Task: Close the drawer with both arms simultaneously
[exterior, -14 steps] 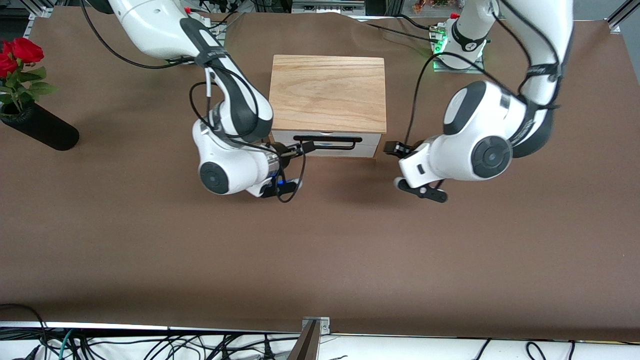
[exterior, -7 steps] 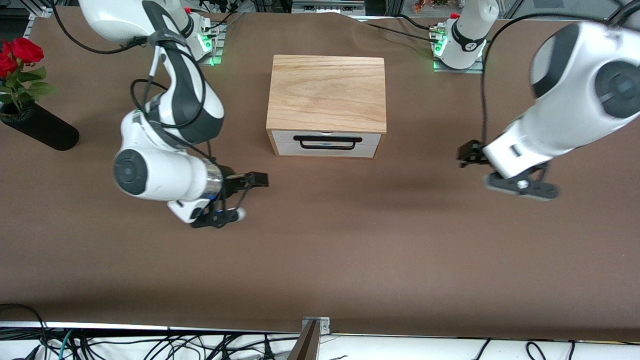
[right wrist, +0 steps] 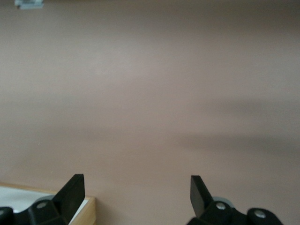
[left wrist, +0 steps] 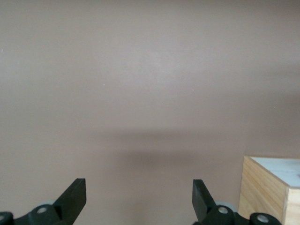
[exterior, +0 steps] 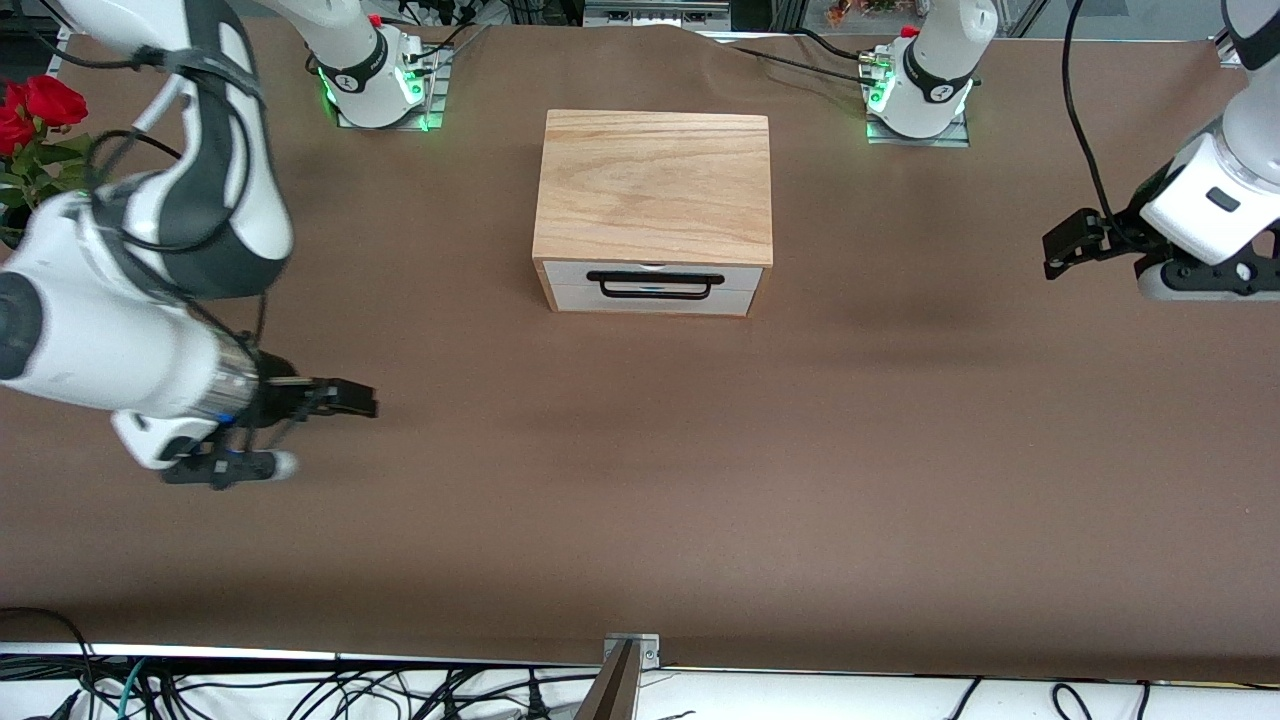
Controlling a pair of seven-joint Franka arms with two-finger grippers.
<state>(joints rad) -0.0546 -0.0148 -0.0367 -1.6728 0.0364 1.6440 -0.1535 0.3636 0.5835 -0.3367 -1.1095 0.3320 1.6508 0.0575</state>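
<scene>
1. Front view: the drawer [exterior: 653, 284] sits flush in the oak box [exterior: 654, 186] at mid-table, between the two arm bases. Its white front faces the front camera. Its black bar handle [exterior: 655, 284] and its long axis run along the table, from one arm's end toward the other.
2. Front view: the right gripper [exterior: 340, 398] hangs over bare table toward the right arm's end, well apart from the box. The left gripper [exterior: 1072, 243] hangs over the table toward the left arm's end, also well apart.
3. Left wrist view: the jaws stand wide apart and hold nothing. A corner of the box shows at the frame edge.
4. Right wrist view: the jaws stand wide apart and empty.
5. Judgement: the closing step appears complete. The next move calls only for parking both arms clear.
</scene>
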